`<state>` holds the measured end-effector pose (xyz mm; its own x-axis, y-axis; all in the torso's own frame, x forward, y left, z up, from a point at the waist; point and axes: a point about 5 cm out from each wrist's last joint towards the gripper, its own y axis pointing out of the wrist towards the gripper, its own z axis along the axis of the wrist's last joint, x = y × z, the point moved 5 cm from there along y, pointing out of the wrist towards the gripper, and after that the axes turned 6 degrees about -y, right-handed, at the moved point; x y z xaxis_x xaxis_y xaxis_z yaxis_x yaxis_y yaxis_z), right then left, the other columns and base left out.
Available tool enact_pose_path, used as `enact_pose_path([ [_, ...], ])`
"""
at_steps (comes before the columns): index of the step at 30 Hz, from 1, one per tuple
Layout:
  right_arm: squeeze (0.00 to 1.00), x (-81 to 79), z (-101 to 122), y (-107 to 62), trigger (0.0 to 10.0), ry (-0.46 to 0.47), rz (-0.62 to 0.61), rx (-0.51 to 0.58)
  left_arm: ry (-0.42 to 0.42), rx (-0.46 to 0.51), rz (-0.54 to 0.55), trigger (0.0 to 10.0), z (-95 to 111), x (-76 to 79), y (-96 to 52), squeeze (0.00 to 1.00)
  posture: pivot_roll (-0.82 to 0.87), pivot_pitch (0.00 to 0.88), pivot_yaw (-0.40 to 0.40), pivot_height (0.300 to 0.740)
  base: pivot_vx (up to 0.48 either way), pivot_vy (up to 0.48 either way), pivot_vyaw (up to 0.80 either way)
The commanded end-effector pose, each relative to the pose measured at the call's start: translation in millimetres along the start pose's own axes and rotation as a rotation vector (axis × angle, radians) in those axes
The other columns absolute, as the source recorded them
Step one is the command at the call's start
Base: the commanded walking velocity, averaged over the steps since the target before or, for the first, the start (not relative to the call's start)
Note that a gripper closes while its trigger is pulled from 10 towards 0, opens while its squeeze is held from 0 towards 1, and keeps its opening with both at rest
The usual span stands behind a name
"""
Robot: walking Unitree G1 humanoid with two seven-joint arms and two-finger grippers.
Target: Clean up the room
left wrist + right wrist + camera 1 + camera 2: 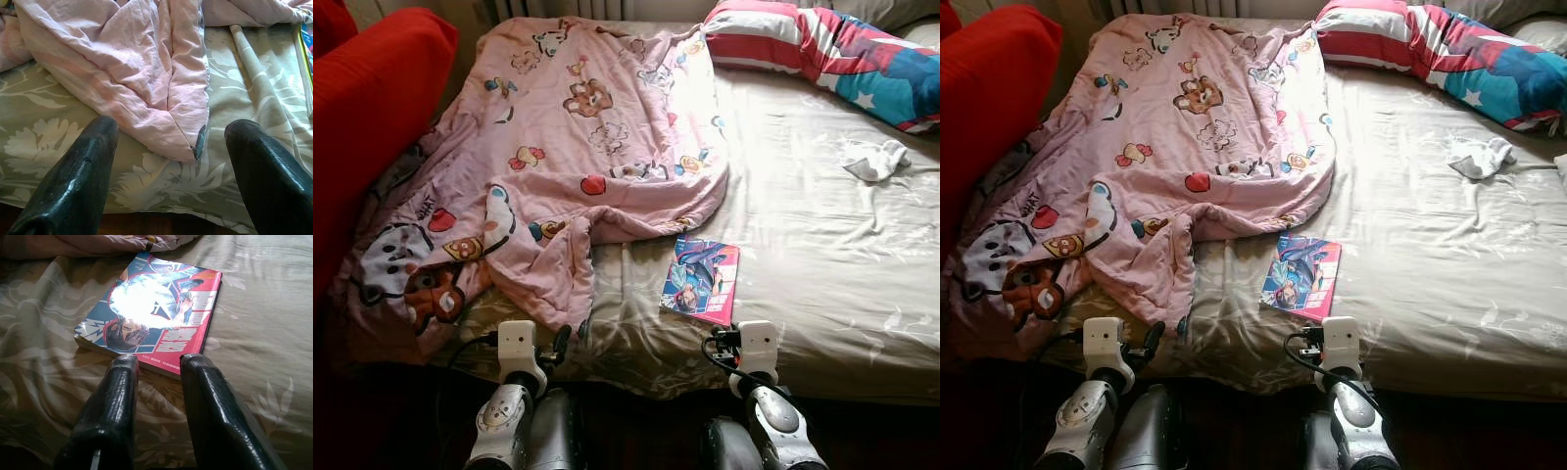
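Standing at the near edge of the bed (822, 294), the robot has both arms out over the sheet. The comic book (701, 280) lies flat on the bed, just past the right gripper (157, 363). The pink blanket (568, 147) is spread in a messy heap over the left half, and its near corner sits just in front of the left gripper (171, 132).

The next job looks like picking up the book. To do it well, the right gripper should slide forward and low. One finger should slip under the book's near edge and the other should press on the cover. The sheet is soft, so pushing down a little may help the finger get under. A slow squeeze is best, because the shiny cover could slip.

The head views show part of the bed. Far on the right are a striped pillow (822, 49) and a small white sock (875, 159). A red cushion (372, 108) is on the left.

The wrist views show the fingers up close. The right fingers (117, 401) have only a small gap and hold nothing. The left fingers (78, 171) are spread wide apart, with the blanket corner (188, 142) between them but not touching.
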<state>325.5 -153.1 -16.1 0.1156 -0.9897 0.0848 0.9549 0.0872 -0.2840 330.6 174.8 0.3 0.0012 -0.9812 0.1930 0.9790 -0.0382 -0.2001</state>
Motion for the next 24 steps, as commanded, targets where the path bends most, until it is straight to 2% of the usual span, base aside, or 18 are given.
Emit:
enact_pose_path([
  [1,0.0,0.5,-2.7,-1.3,10.0,0.004,-0.003,-0.008,-0.004,-0.027,0.004,10.0,-5.8,-1.6,-1.7,0.0,-0.07,0.178,0.029,0.623,0.0,0.0,0.0],
  [24,0.0,-2.0,-1.2,-0.7,10.0,0.006,-0.002,-0.001,0.006,-0.023,-0.022,10.0,-2.5,0.8,0.5,0.0,-0.07,0.177,0.039,0.623,0.285,0.0,0.0],
])
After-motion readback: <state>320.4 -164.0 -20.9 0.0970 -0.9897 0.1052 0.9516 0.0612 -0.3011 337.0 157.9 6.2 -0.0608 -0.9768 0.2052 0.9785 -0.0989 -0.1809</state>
